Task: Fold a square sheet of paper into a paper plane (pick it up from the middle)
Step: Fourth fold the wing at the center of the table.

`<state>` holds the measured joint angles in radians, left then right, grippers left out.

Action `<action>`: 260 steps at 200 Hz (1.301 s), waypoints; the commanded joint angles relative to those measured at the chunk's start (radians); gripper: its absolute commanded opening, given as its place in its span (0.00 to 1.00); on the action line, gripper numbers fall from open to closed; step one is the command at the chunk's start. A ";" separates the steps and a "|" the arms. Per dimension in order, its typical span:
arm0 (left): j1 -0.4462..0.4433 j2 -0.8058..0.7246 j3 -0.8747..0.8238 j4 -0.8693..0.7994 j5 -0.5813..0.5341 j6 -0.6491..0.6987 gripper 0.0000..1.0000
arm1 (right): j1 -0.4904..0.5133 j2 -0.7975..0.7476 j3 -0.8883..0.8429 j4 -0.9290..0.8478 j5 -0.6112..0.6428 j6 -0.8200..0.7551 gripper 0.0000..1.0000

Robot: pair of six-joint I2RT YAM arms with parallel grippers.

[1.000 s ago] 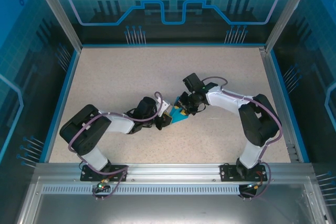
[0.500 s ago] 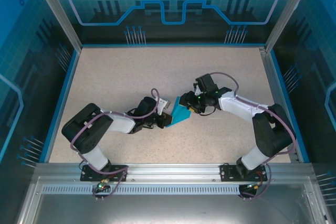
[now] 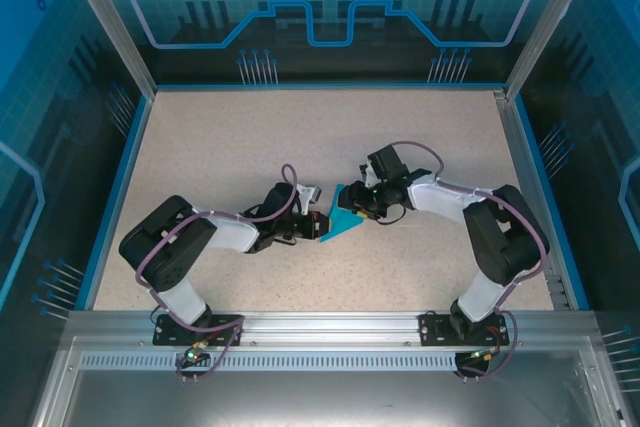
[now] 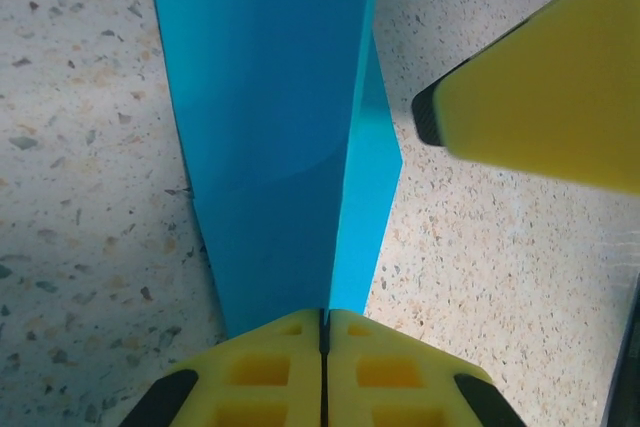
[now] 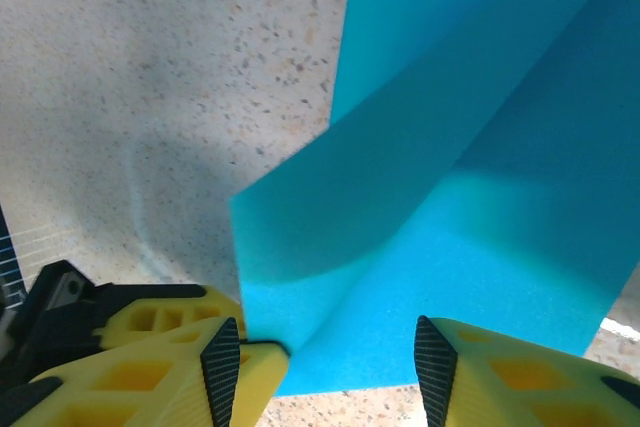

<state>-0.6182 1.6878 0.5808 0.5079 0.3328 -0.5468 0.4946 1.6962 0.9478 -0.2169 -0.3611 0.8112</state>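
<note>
The creased teal paper [image 3: 342, 225] sits mid-frame over the worktop [image 3: 230, 147], pinched by the fully closed left gripper [image 4: 323, 332]. The right gripper [image 5: 328, 347] straddles its edge, half open, apparently gripping nothing. Folding looks partway done; the wings seem left.

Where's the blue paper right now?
In the top view the folded teal paper is at the table centre, pinched by the left end effector on its left, the right end effector open around its right edge.
</note>
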 commanded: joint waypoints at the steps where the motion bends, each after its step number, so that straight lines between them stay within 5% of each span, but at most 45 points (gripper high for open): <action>1: -0.004 0.027 0.011 0.032 0.033 -0.066 0.07 | -0.005 0.026 0.014 0.007 -0.027 -0.018 0.52; 131: -0.002 0.069 0.007 0.042 0.017 -0.141 0.05 | 0.001 0.130 0.081 -0.027 -0.020 -0.015 0.50; 260: 0.047 0.036 -0.027 0.089 0.060 -0.250 0.04 | 0.000 0.046 -0.011 0.070 -0.036 -0.038 0.54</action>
<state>-0.5869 1.7473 0.5694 0.5678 0.3645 -0.7601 0.4965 1.7630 0.9649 -0.1776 -0.3794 0.7891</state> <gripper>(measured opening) 0.050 0.542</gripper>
